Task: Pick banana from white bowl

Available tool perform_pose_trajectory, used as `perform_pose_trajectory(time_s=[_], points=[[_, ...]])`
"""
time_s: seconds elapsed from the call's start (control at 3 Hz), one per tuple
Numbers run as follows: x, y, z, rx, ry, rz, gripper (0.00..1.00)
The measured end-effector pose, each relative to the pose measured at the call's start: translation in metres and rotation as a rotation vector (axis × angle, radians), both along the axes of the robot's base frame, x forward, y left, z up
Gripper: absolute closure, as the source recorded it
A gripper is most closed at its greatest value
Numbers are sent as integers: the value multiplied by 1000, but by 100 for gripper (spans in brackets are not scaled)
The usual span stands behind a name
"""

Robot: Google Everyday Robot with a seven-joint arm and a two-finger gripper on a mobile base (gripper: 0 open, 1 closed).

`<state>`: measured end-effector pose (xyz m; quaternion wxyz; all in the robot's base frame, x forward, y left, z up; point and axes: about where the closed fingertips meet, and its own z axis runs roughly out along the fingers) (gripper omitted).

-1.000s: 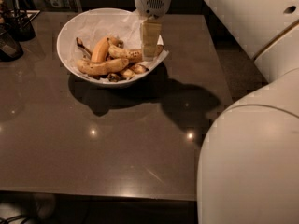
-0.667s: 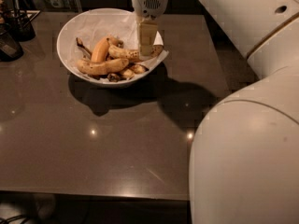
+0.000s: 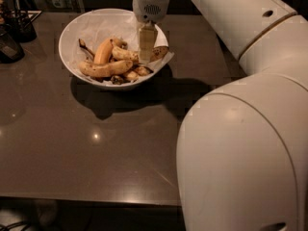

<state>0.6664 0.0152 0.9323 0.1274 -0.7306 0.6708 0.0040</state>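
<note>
Banana [image 3: 126,55] in white bowl [image 3: 65,43], right under tool [image 3: 146,57] tip; open/shut: can't tell.

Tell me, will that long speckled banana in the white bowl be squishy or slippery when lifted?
Probably soft: the banana is heavily brown-speckled, so squeezing may bruise it. Its curved shape might let it pivot in a grasp. The gripper is over it, inside the white bowl.
</note>
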Motion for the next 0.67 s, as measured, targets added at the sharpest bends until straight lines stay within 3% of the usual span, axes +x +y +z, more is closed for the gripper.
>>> perform_pose_trajectory(time_s=[0.67], points=[[9, 9, -23, 29, 61, 11, 28]])
